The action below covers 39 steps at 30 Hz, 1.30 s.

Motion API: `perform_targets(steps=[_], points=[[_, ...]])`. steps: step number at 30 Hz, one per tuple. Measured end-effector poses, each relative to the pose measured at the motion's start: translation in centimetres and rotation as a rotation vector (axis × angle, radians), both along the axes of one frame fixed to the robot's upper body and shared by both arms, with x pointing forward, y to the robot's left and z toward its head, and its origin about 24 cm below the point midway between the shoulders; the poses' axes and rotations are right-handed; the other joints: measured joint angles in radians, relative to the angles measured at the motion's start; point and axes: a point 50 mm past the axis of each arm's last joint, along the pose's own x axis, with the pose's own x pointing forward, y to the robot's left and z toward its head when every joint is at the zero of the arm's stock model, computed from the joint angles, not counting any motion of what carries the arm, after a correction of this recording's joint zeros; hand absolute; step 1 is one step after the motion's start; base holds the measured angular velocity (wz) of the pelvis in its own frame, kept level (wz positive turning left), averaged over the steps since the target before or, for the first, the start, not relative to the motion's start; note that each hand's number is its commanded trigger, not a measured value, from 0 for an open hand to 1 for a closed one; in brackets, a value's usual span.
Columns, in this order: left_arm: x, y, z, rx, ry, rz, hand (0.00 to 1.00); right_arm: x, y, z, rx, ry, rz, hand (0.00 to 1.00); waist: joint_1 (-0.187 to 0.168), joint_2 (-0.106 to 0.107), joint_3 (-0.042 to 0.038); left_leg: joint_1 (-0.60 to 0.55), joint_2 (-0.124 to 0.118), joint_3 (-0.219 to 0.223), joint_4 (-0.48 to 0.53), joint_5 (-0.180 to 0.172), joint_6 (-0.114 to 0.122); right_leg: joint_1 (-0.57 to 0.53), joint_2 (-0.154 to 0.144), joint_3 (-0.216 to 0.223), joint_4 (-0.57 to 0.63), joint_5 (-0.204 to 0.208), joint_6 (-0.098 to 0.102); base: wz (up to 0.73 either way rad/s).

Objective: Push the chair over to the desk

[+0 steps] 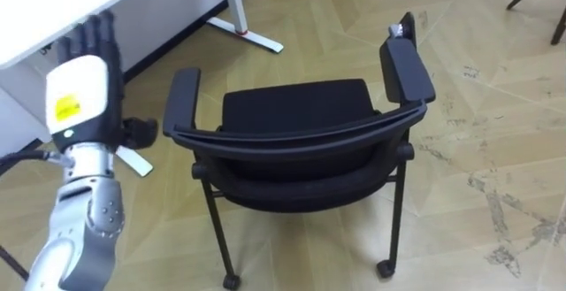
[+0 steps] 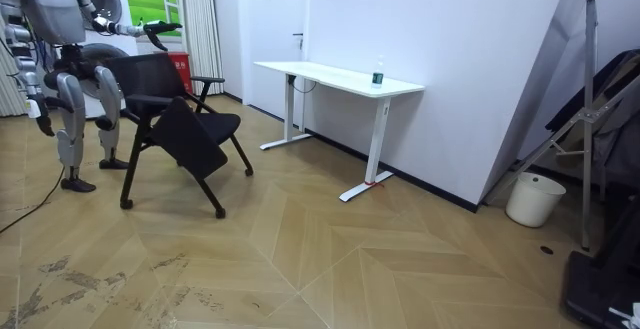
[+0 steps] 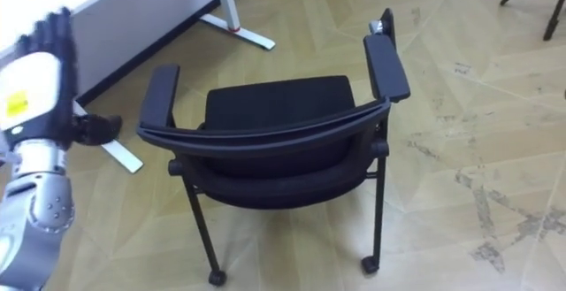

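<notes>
Black chair (image 1: 299,110) near raised left hand (image 1: 84,92), fingers straight

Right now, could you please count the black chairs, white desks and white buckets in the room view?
black chair: 1
white desk: 1
white bucket: 1
Total: 3
</notes>
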Motion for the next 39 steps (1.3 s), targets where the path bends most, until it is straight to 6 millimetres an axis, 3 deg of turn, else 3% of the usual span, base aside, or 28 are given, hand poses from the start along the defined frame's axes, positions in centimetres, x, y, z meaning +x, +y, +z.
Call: perform_targets(steps=[6,16,25,31,39], points=[[0.1,-1.2,-0.9,0.025,0.213,-0.105,0.00,1.9,-0.1,0.3,-0.023,-0.018,0.086,0.00,-0.026,0.019,-0.0008,-0.003,0.000,-0.003,0.004,0.000,0.000,0.000,0.000,-0.002,0.001,0.000,0.000,0.01],[0.5,-2.4,5.1,0.166,0.267,-0.275,0.00,1.6,-1.7,0.8,-0.077,-0.006,0.120,0.00,-0.019,0.038,0.0071,-0.014,-0.001,-0.015,0.007,0.000,0.000,-0.002,-0.001,-0.018,-0.002,0.001,0.000,0.04],[0.7,-1.9,6.4,0.236,0.482,-0.299,0.00,0.9,-2.2,0.8,-0.100,0.025,0.102,0.00,-0.017,0.067,-0.0027,-0.016,0.000,-0.016,0.007,0.000,0.000,-0.003,-0.001,-0.014,-0.001,0.001,0.000,0.00],[0.3,-2.8,8.2,0.274,0.477,-0.346,0.00,0.7,-2.5,0.9,-0.119,0.029,0.097,0.00,-0.016,0.076,-0.0010,-0.018,0.000,-0.026,0.009,0.000,0.000,-0.003,-0.001,-0.012,0.000,0.001,0.000,0.02],[0.0,-3.1,8.3,0.280,0.504,-0.366,0.00,0.7,-2.6,0.9,-0.120,0.024,0.086,0.00,-0.016,0.079,-0.0003,-0.018,0.000,-0.029,0.022,0.000,0.000,-0.002,-0.001,0.001,0.000,0.001,0.000,-0.03]])
